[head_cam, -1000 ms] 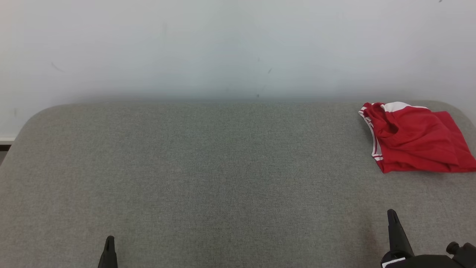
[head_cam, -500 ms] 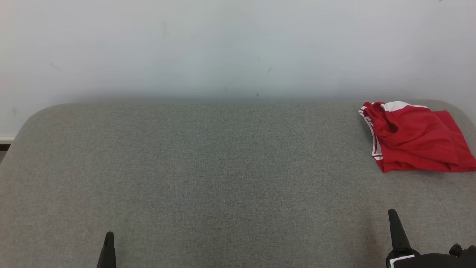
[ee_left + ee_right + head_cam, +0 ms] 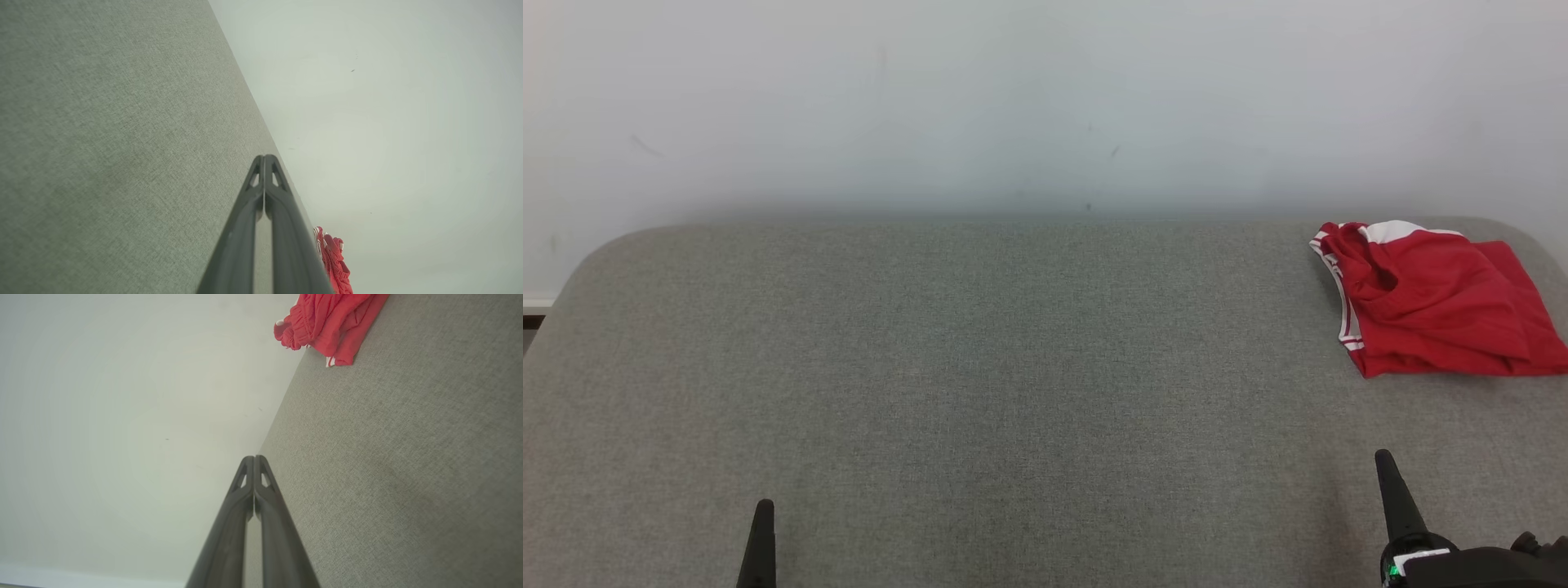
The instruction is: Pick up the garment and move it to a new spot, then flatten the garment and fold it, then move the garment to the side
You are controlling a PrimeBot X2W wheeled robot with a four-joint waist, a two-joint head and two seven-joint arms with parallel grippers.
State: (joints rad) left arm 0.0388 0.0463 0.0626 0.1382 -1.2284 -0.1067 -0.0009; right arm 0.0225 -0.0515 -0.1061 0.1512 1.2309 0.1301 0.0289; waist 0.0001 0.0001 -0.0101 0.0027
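Note:
The garment [image 3: 1437,302] is a red piece with white trim, lying folded and a little rumpled at the far right of the grey table [image 3: 980,367]. It also shows in the left wrist view as the garment [image 3: 337,265] and in the right wrist view as the garment [image 3: 327,318]. My left gripper [image 3: 763,510] pokes up at the lower left, shut and empty, far from the cloth. My right gripper [image 3: 1383,459] stands at the lower right, shut and empty, well in front of the garment. Both wrist views show the fingers pressed together: left gripper [image 3: 264,157], right gripper [image 3: 253,458].
The grey fabric-covered table has rounded far corners and ends against a pale wall [image 3: 1045,106]. The garment's right side reaches the head view's right edge. A strip of floor and skirting shows at the far left [image 3: 535,314].
Both grippers have crept slightly up the head view; the right arm's dark body sits about where it was at the bottom right. The garment lies as before.

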